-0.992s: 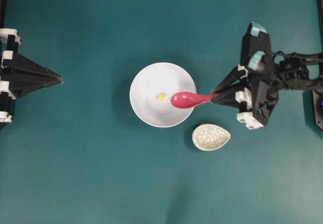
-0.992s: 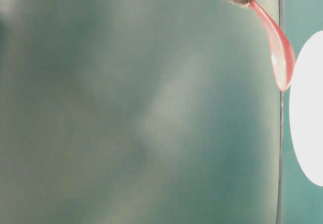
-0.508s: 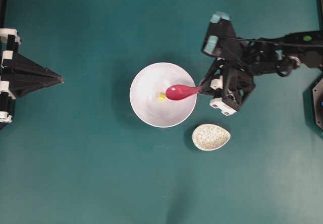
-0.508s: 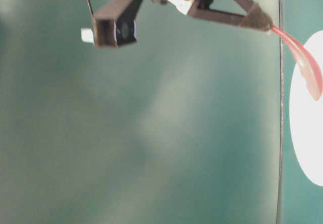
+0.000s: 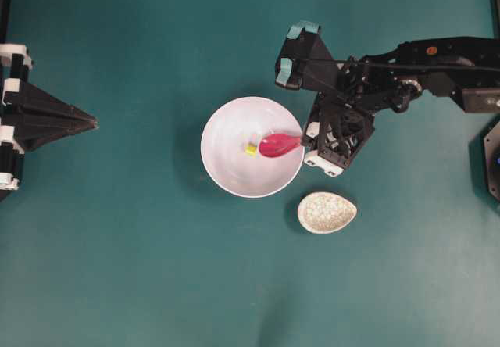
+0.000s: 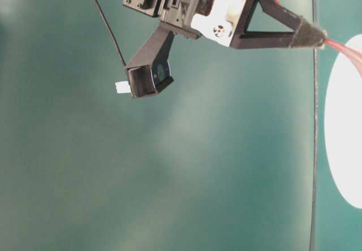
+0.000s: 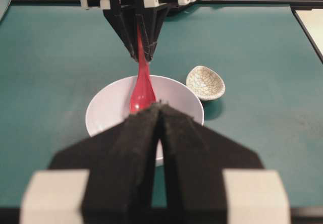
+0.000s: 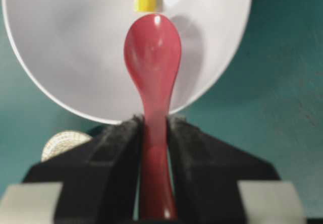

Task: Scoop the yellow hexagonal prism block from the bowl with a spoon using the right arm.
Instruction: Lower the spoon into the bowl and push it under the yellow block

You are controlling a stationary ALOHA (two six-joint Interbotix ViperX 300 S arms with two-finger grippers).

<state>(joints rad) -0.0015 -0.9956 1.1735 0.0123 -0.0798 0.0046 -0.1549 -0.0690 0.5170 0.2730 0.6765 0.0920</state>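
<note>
**Spoon drops into the bowl, tip just short of the block**

From my right wrist camera, nearest first: the right gripper (image 8: 153, 133) is clamped on the handle of the spoon (image 8: 153, 57), its two black fingers (image 8: 118, 148) pressed against either side of the pink-red shaft. The spoon points straight ahead into the bowl (image 8: 60, 82), and just beyond its tip sits the yellow hexagonal prism block (image 8: 147, 0), very near the spoon's front edge; I cannot tell whether they touch.

Over the last second I have carried the spoon forward and down. A second ago it hung over the bowl's rim with the gripper well back from it; now, in the overhead view, the spoon's oval end (image 5: 277, 144) lies inside the bowl (image 5: 226, 171), its tip beside the block (image 5: 251, 149), and the right gripper (image 5: 306, 137) stands at the rim. The right arm (image 5: 406, 69) has stretched across the table, wrist pitched down. I judge this to be the final approach of the scoop: the tip is lined up and the block is not yet loaded. The block is tiny, so a push could skid it up the bowl's wall.

Farther out, the speckled spoon rest (image 5: 326, 212) lies just beside the bowl, untouched. Across the table, the left gripper (image 5: 87, 119) rests well apart from the bowl, its fingers (image 7: 136, 148) closed together on nothing.
</note>
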